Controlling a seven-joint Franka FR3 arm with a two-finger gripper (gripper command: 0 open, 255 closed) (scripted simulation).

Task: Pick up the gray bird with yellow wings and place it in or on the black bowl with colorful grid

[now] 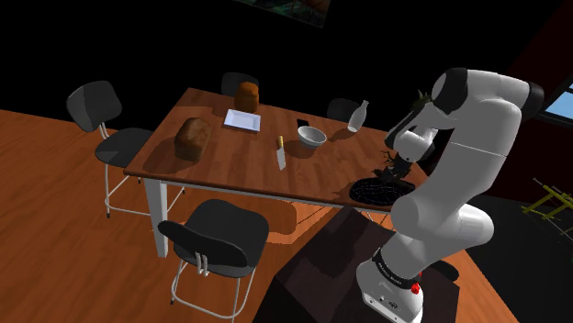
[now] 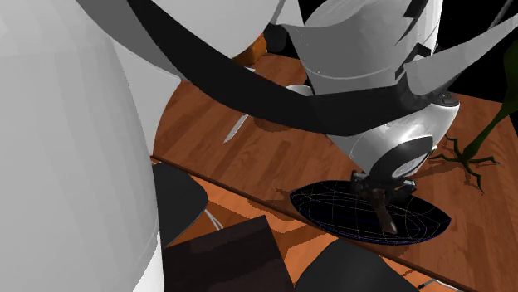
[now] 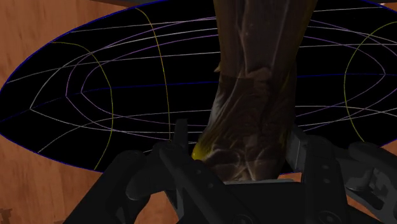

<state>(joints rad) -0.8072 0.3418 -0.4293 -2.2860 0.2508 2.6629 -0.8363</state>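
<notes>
1. Shoulder view: the gripper [image 1: 397,171] hangs low over the black bowl [image 1: 372,194], which sits at the near edge of the table [image 1: 230,170], toward the view's right and close to the stand. The bird cannot be made out against the dark hand here. A white bowl [image 1: 311,138], a knife [image 1: 280,158] and a bottle [image 1: 358,116] stand farther off on the table, well apart from the black bowl.
2. Second exterior view: the gripper [image 2: 384,192] points down over the middle of the black bowl [image 2: 332,207]. A narrow brownish shape, the bird [image 2: 383,214], hangs from it with its lower end inside the rim. Whether it touches the bowl's floor cannot be told.
3. Wrist view: the two fingers [image 3: 181,137] are clamped on the bird [image 3: 254,83], one on each flank. It reads brown-grey with a small yellow patch beside one finger. Behind it spreads the black bowl [image 3: 70,108], crossed by thin white, yellow and violet grid lines.
4. Progress, as a judgement: the pick-up and the carry look done, since the bird is held directly above the bowl's interior. What is left is to lower it if needed, let go, and lift the hand clear.
5. Writing: no brand, label or text can be read. A small mark on the arm's base in the shoulder view is too tiny to make out.
</notes>
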